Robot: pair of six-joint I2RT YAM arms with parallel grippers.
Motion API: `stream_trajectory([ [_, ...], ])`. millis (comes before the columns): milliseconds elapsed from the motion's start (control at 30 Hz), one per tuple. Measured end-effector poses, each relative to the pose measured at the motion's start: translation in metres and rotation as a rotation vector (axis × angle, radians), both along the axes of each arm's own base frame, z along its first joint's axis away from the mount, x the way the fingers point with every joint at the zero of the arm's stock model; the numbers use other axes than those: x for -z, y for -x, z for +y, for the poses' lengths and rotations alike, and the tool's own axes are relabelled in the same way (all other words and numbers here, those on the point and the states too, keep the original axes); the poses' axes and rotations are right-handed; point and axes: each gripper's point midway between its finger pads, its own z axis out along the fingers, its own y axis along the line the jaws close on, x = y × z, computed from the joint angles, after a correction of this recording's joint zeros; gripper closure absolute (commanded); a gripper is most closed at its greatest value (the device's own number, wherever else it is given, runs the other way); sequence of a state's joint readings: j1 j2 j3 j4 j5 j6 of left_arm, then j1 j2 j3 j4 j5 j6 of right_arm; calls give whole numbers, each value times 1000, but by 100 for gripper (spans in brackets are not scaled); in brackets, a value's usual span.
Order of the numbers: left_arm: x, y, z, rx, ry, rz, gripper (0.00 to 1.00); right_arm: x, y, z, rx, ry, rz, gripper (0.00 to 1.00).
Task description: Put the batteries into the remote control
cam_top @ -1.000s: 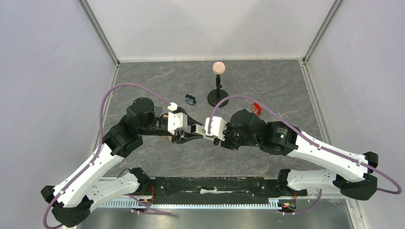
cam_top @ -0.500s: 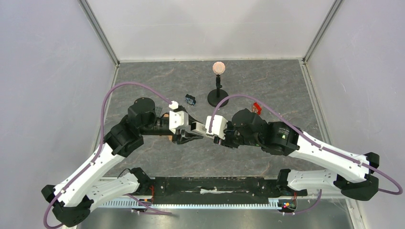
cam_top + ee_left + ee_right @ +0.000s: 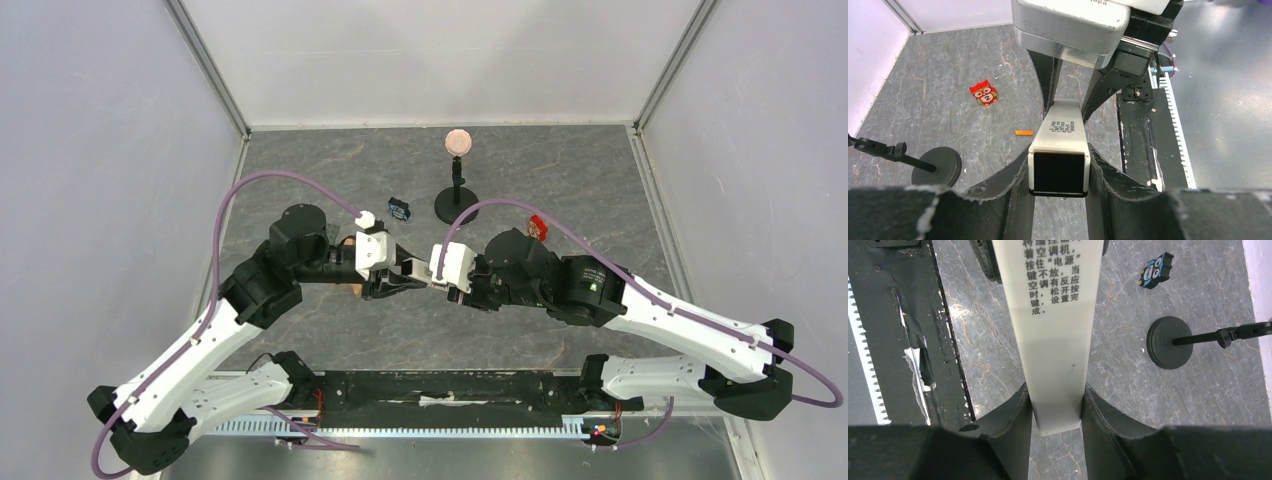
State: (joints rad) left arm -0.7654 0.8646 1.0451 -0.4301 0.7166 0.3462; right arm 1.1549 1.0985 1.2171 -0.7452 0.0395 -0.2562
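Note:
The remote control (image 3: 1063, 127), a long white bar with a black end, is held off the table between both grippers. My left gripper (image 3: 1058, 165) is shut on its black end. My right gripper (image 3: 1055, 396) is shut on the other end of the remote (image 3: 1053, 340), whose plain back carries printed text. In the top view the two grippers, left (image 3: 403, 279) and right (image 3: 430, 279), meet at mid-table with the remote (image 3: 416, 270) mostly hidden between them. A tiny orange piece (image 3: 1024, 133), which looks like one battery, lies on the table. The other battery is out of view.
A black stand (image 3: 456, 205) with a round copper top stands at the back centre. A blue owl tile (image 3: 399, 209) lies left of it and a red owl tile (image 3: 537, 227) right of it. A tan-orange piece (image 3: 354, 288) peeks from under my left wrist. A black rail (image 3: 450, 388) runs along the near edge.
Both grippers and the remote have stayed almost in place. The left gripper has closed a little further; the right grip is unchanged.

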Motion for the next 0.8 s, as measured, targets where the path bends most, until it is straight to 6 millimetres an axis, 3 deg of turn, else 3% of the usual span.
stream_trajectory([
  [100,1,-1,-1,-5,4,2,98,1,0,0,6,1,3,76],
  [200,8,-4,-2,-18,4,19,98,8,-1,-2,22,1,12,40],
  [267,16,-9,-3,-44,0,35,98,14,0,-1,42,-19,29,23],
  [367,29,-20,-3,-105,-10,56,98,17,0,0,80,-79,50,8],
  [433,35,-25,-3,-134,-8,67,98,17,0,-1,110,-126,57,2],
  [600,47,-32,0,-192,3,72,98,7,-1,-6,202,-278,84,2],
  [800,42,-31,7,-220,46,61,98,-20,-4,-10,356,-552,193,2],
])
